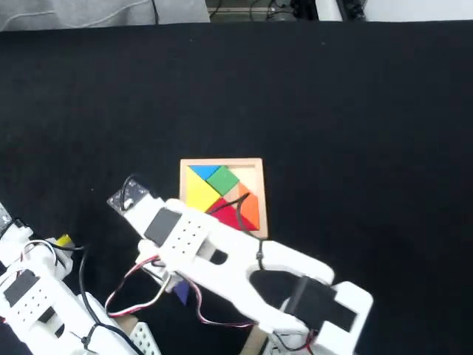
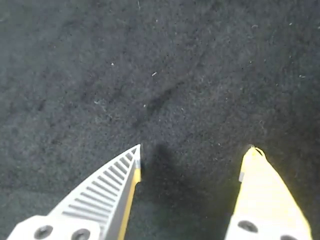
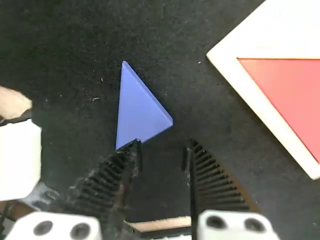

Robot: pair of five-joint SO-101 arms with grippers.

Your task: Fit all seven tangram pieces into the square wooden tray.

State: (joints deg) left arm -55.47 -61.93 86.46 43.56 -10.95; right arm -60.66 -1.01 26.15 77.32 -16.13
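The square wooden tray [image 1: 258, 194] lies mid-table with blue, green, yellow, red and orange pieces in it. A purple-blue triangle [image 3: 137, 115] lies flat on the black cloth beside the tray's rim [image 3: 240, 85], and a red piece [image 3: 290, 95] sits inside. My right gripper [image 3: 163, 145] is open just above the triangle's near corner, touching nothing. In the high view the right arm [image 1: 222, 259] covers most of the triangle [image 1: 181, 293]. My left gripper [image 2: 195, 150] stands open over bare cloth at the front left [image 1: 63, 241].
The right arm's cables [image 1: 140, 296] loop over the cloth near the front edge. A wooden strip [image 3: 160, 225] lies under the right gripper's base. White parts of the left arm [image 3: 17, 155] sit close to the triangle. The cloth's far half is bare.
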